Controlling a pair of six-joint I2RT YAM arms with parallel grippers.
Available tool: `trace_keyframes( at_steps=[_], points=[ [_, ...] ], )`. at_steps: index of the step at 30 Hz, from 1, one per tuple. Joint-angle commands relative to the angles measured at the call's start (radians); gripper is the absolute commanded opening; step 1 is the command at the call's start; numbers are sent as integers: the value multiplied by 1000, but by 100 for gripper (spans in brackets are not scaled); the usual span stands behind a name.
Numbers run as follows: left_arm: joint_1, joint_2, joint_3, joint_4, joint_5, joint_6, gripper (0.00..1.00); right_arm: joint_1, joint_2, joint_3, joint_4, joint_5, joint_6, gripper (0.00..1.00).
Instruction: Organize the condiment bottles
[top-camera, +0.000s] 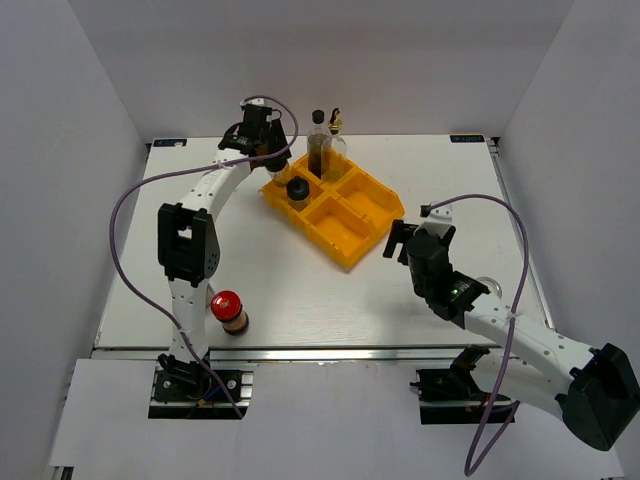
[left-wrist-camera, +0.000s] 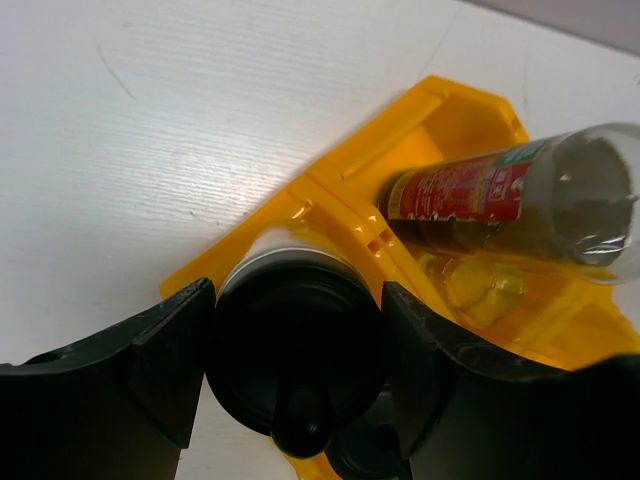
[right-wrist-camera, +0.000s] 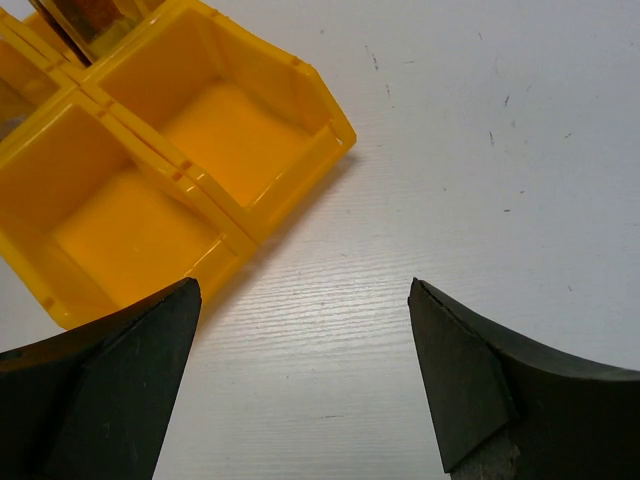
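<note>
I have the left gripper (left-wrist-camera: 297, 305) clamped on the upright black-lidded jar (left-wrist-camera: 295, 350), the yellow tray (left-wrist-camera: 330, 195) corner just beneath it; the right gripper (right-wrist-camera: 300, 385) stands apart, empty

Readable text in view: none.
From my console, the red label (left-wrist-camera: 458, 192) on the tall bottle (left-wrist-camera: 590, 195) carries small print too blurred for me to read.

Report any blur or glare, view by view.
Left wrist: black-lidded jar between the left fingers is soft, too near; glare on the red-labelled bottle. Right wrist: right fingers crisp at the edges, yellow tray sharp. Top external: even light, faint shadows.
</note>
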Motion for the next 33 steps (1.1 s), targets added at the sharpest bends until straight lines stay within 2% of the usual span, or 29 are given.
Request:
trace_keyframes(
  at_steps=[1,8,15,18,19,23,29,30,33],
  points=[
    [2,-29,53,0,81,28,7,-15,27,26,43,18,-16,89],
    [-8,-59,-40,26,113,44,8,-36,56,32,48,-14,-17,89],
    [-26,-10,-19,-12,83,67,17,-51,64,35,34,-27,-11,89],
    [-40,-3,-21,-14,77,87,36,-58,62,34,32,-30,-8,89],
    [-44,-3,-19,-17,72,90,50,-58,62,32,31,-30,-8,89],
    [-49,-12,-18,-22,48,91,72,-65,59,35,16,-27,3,89],
    [-49,-24,-2,-43,-9,93,89,-73,30,42,-26,-30,21,89],
    [-49,-26,4,-55,-23,91,98,-71,24,42,-30,-40,22,90],
    [-49,-33,8,-69,-38,87,98,-73,1,40,-50,-62,13,89]
  ],
)
